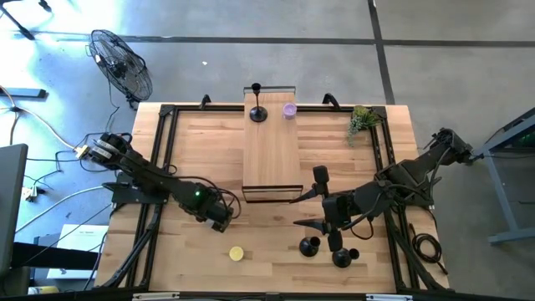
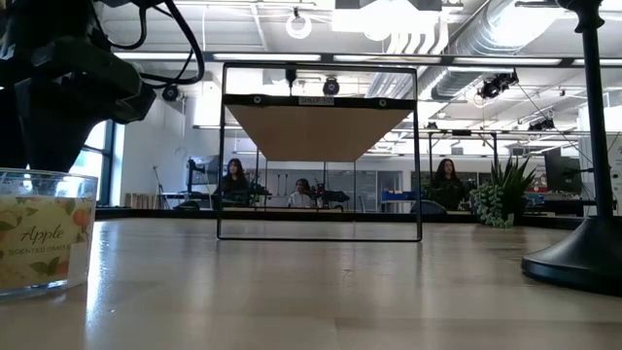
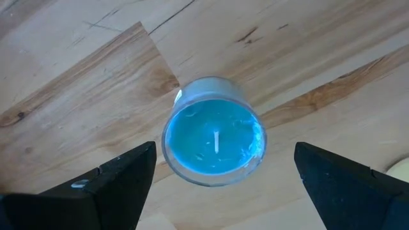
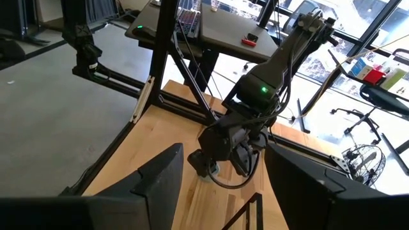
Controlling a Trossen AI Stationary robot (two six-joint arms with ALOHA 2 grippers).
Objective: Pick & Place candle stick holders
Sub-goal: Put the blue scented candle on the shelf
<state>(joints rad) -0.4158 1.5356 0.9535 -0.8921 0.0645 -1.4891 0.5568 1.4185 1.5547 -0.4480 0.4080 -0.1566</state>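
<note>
One black candle stick holder (image 1: 257, 113) stands on the far end of a raised wooden shelf (image 1: 272, 159). Two more holders (image 1: 309, 246) (image 1: 343, 257) stand on the table at the near right. One of them shows large in the low view (image 2: 583, 255). My right gripper (image 1: 299, 211) hangs open and empty just beyond them and points toward the table's left (image 4: 233, 191). My left gripper (image 1: 224, 219) is open and points down over a glass jar candle (image 3: 213, 131). Its fingers stand on either side of the jar without touching it.
A yellow "Apple" jar candle (image 1: 236, 252) (image 2: 44, 228) stands near the front edge. A purple candle (image 1: 289, 109) stands on the shelf's far end. A small plant (image 1: 361, 119) is at the far right. A black frame (image 1: 167, 150) runs around the table.
</note>
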